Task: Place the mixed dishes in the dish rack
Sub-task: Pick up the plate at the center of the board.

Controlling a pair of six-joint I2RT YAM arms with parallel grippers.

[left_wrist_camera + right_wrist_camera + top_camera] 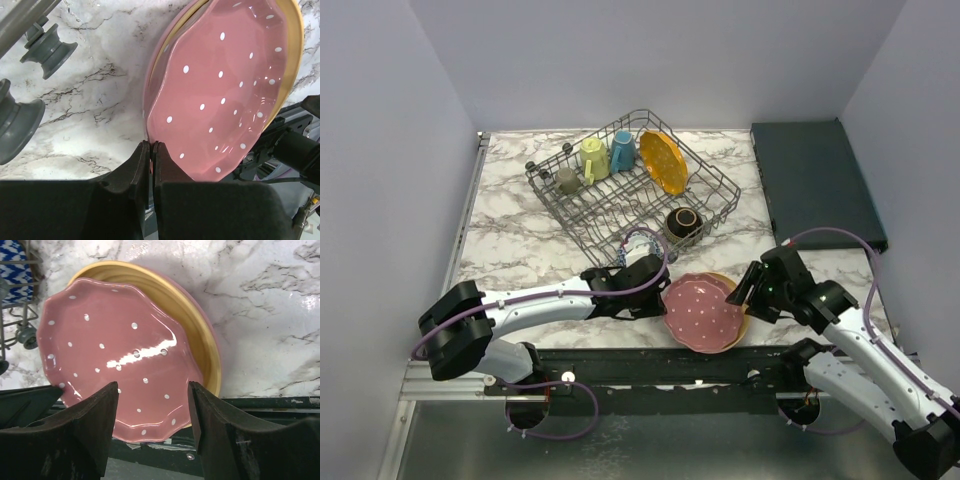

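Observation:
The grey wire dish rack (720, 190) holds a small grey cup (567, 180), a yellow-green mug (594, 158), a blue mug (623, 150), an orange dotted plate (663, 162) and a dark brown bowl (683, 222). A blue-white bowl (640, 240) sits at the rack's near corner. My left gripper (658, 296) is shut on the rim of the pink dotted plate (220, 90), tilted over a yellow plate (202, 325). My right gripper (154, 390) is open just right of the pink plate (115, 355). No red-patterned bowl is in view.
A dark flat tray (815, 180) lies at the back right. The rack's grey feet (50, 47) stand left of the plates. The table's front edge and metal rail (670, 365) run just below the plates. Grey walls close in both sides.

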